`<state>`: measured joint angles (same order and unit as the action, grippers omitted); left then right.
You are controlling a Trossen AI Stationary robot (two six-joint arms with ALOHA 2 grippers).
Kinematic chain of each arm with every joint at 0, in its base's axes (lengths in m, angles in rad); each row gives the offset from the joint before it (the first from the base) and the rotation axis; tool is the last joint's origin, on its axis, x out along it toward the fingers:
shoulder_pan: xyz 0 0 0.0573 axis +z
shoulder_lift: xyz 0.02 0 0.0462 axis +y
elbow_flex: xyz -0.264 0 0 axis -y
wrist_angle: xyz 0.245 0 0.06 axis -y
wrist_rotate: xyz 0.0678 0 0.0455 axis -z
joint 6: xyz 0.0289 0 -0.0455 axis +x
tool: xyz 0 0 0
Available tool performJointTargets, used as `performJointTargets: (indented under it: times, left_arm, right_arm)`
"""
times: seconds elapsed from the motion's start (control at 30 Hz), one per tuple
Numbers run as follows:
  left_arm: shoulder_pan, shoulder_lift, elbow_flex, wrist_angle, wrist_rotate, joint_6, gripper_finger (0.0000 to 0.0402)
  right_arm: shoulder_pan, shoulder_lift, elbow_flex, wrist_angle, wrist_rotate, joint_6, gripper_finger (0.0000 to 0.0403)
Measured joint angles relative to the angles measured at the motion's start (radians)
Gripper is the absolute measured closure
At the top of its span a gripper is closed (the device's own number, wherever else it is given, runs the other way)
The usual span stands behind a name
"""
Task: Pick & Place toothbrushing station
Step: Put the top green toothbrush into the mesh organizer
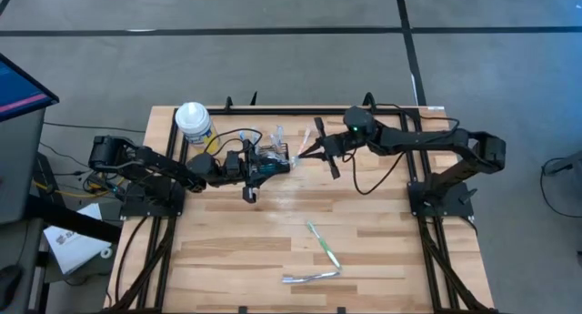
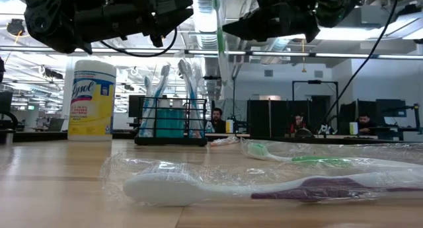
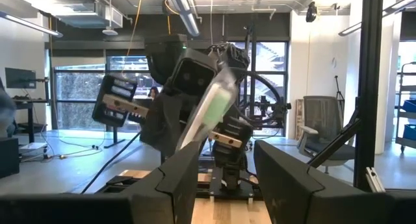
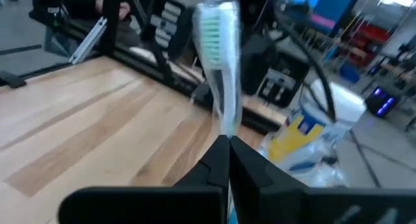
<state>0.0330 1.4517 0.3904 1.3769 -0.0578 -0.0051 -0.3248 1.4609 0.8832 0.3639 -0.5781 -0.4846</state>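
- Wooden planks make up the surface (image 1: 364, 250), with an open office, where seated people show, behind its far edge.
- Right hand (image 1: 305, 150): its fingers are pinched shut on the handle of a wrapped green toothbrush (image 4: 218, 49), bristles up and shaft close to upright, raised above the far-middle of the surface. The right arm reaches in from the right edge, forearm about level.
- Left hand (image 1: 289, 162): raised too, just beside the right hand and facing it, fingers (image 3: 175, 178) parted with nothing between them. Its arm stretches in from the left edge.
- Toothbrushing station (image 2: 170, 122): near the far edge, beneath the left hand, already holding blue brushes. A yellow wipes canister (image 1: 194, 123) stands near the far left corner.
- Judged step: delivering the brush into the station. Doing it well means keeping the shaft vertical, centring it over an open slot, and lowering before letting go; the crinkly wrapper could snag the mesh.
- Two more wrapped toothbrushes (image 1: 323, 244) lie toward the near edge.
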Motion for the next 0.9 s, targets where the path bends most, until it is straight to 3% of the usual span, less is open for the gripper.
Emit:
performJointTargets:
  times: [0.17, 0.5, 0.9]
  left_arm:
    - [0.000, 0.000, 0.000, 0.000, -0.004, 0.000, 0.0256]
    - [0.000, 0.000, 0.000, 0.000, -0.003, 0.000, 0.0256]
    - [0.000, 0.000, 0.000, 0.000, 0.000, 0.000, 0.0256]
  right_arm:
    - [-0.006, 0.000, -0.052, 0.155, 0.000, 0.061, 0.0401]
    - [-0.011, 0.004, -0.097, 0.286, 0.037, 0.105, 0.0402]
    - [-0.017, 0.190, -0.111, 0.647, 0.045, 0.233, 0.0403]
